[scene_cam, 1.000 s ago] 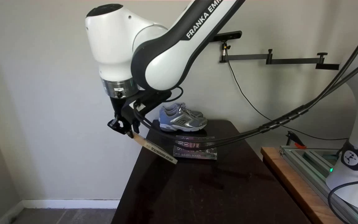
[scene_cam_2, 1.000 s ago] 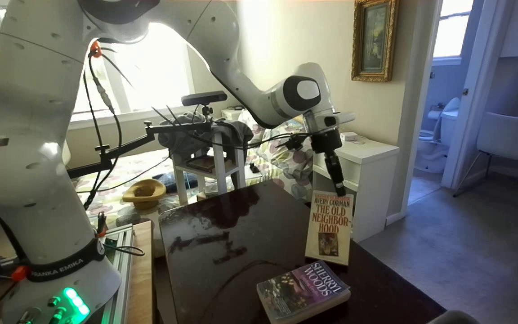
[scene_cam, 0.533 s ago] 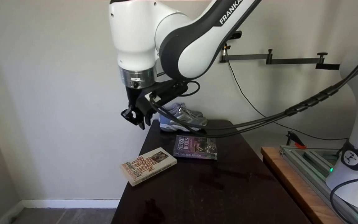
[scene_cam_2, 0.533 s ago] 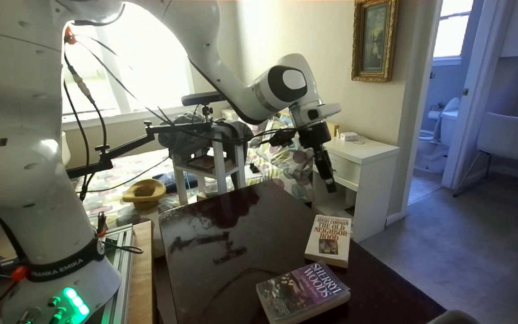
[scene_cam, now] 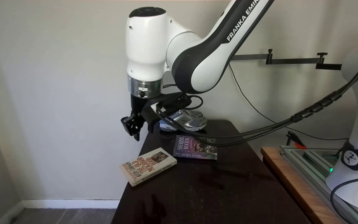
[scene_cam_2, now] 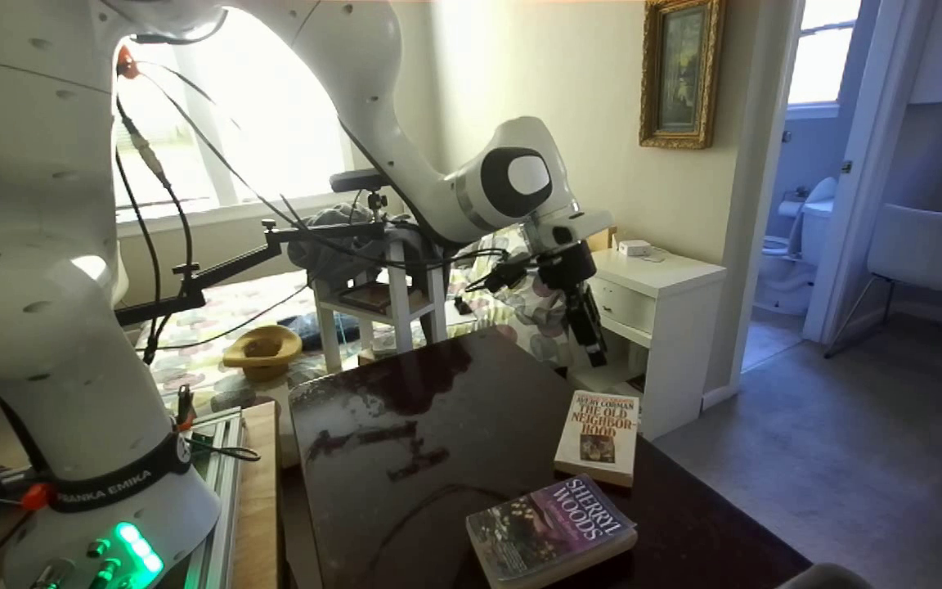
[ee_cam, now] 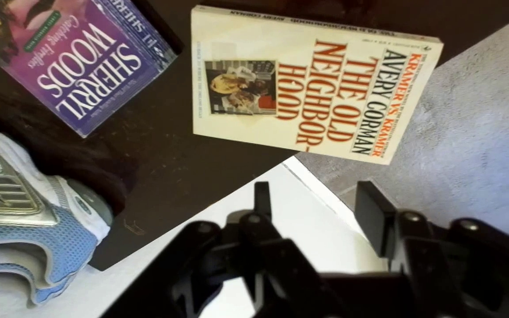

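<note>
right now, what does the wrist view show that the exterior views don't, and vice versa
Only the wrist view: legible red "Kramer vs. Kramer" lettering on the cream paperback book, and pale "Catching Fireflies" script on the purple paperback book.

Only the exterior views: the white robot arm and black mounting bar, in both; a gold-framed picture, in an exterior view.

Shared: both books on the glossy dark brown table, and the black gripper, open and apart. Blue and silver shoes show in the wrist view and an exterior view.

Open air parts the jaws from The Old Neighborhood paperback (ee_cam: pixel 307 92); only a narrow strip of surface (ee_cam: pixel 157 137) separates that from the Sherryl Woods paperback (ee_cam: pixel 77 57), sneakers (ee_cam: pixel 38 225) blocking beyond. Toward the robot base (scene_cam_2: pixel 119 491), the way lies free.
</note>
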Controlling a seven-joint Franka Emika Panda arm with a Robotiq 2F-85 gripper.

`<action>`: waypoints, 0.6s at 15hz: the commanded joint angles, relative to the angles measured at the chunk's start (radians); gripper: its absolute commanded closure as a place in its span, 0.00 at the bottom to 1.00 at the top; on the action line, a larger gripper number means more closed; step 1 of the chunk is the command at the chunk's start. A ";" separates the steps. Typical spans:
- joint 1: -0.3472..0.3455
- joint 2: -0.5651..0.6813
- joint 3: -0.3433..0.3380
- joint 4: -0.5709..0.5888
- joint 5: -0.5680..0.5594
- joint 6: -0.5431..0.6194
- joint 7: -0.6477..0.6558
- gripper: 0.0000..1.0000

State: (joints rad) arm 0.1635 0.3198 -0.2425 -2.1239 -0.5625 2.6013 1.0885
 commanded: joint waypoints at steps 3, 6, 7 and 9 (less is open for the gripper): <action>-0.040 0.140 0.037 0.103 0.052 0.089 -0.105 0.00; -0.062 0.216 0.072 0.191 0.145 0.038 -0.244 0.00; -0.063 0.237 0.078 0.219 0.174 0.016 -0.285 0.00; -0.067 0.282 0.093 0.288 0.233 -0.050 -0.373 0.00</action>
State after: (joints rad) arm 0.1151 0.5221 -0.1836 -1.9588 -0.4168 2.6415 0.8407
